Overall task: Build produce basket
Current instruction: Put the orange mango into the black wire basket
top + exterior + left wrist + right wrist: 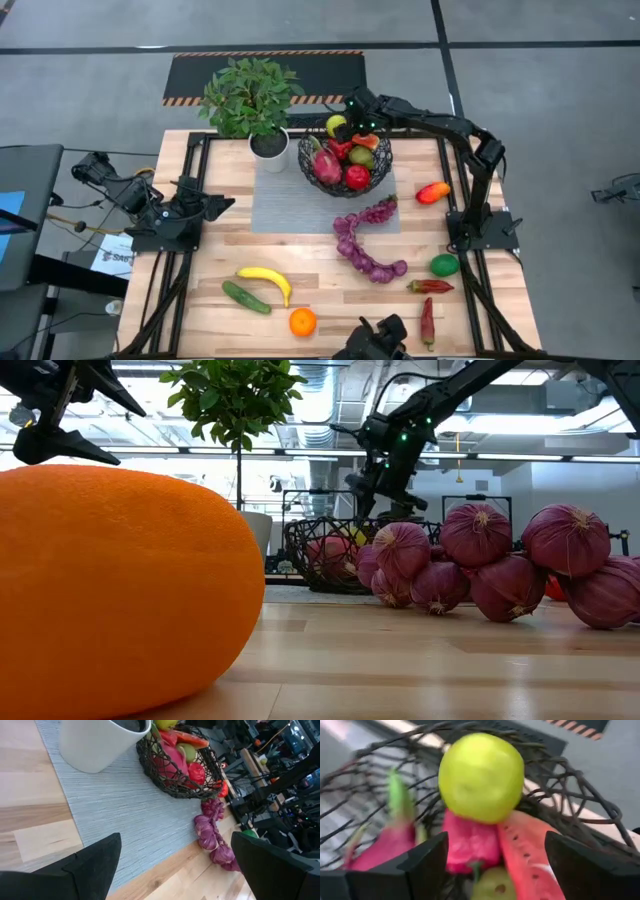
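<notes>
The black wire basket point(345, 165) stands on a grey mat at the table's far middle. It holds a pink dragonfruit point(326, 165), a red apple point(357, 177), a watermelon slice point(525, 855) and other pieces. A yellow-green round fruit point(481, 777) rests on top of the pile at the basket's far side. My right gripper point(352, 120) hangs open just above that fruit, one finger on either side, touching nothing point(495, 840). My left gripper point(222, 205) is open and empty at the table's left point(176, 837).
A leafy plant in a white pot point(269, 148) stands left of the basket. On the table lie a red onion string point(365, 245), banana point(265, 280), cucumber point(245, 297), orange point(302, 321), lime point(444, 264), red peppers point(430, 286) and an orange-red pepper point(432, 192).
</notes>
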`<control>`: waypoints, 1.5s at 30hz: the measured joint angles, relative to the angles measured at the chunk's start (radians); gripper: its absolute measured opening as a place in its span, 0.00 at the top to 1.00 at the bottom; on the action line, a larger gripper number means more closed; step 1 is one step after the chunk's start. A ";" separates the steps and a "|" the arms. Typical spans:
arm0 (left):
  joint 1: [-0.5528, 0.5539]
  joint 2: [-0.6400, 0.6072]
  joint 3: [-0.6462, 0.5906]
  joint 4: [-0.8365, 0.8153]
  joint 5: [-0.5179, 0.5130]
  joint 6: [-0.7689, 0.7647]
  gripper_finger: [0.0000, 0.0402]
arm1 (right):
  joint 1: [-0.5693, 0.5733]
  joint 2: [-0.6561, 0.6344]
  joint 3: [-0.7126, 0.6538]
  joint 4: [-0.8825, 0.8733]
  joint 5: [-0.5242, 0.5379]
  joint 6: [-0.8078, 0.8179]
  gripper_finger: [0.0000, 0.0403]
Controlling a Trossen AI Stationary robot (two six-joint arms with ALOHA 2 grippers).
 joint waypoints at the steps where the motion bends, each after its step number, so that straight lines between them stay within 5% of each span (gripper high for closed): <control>1: 0.000 0.000 0.000 -0.002 0.000 -0.001 0.09 | -0.001 0.000 0.026 -0.041 -0.014 -0.019 0.13; 9: 0.000 0.000 0.000 -0.002 0.001 -0.001 0.09 | 0.034 -0.038 0.231 -0.546 -0.022 -0.226 0.12; 16: 0.000 0.000 0.000 -0.006 0.008 0.020 0.09 | 0.087 -0.219 0.126 -0.788 -0.006 -0.186 0.15; 24: 0.000 0.000 0.000 -0.012 0.007 0.022 0.09 | 0.137 -0.530 -0.307 -0.735 0.113 0.087 0.17; 32: 0.000 0.000 0.000 -0.011 -0.011 0.019 0.09 | 0.112 -0.706 -0.692 -0.507 0.140 0.595 0.18; 40: 0.000 0.000 0.000 -0.010 -0.011 0.003 0.09 | 0.061 -0.715 -0.843 -0.373 0.166 0.872 0.18; 45: 0.000 0.000 0.000 -0.010 0.002 0.003 0.09 | 0.022 -0.715 -0.877 -0.383 0.162 0.870 0.19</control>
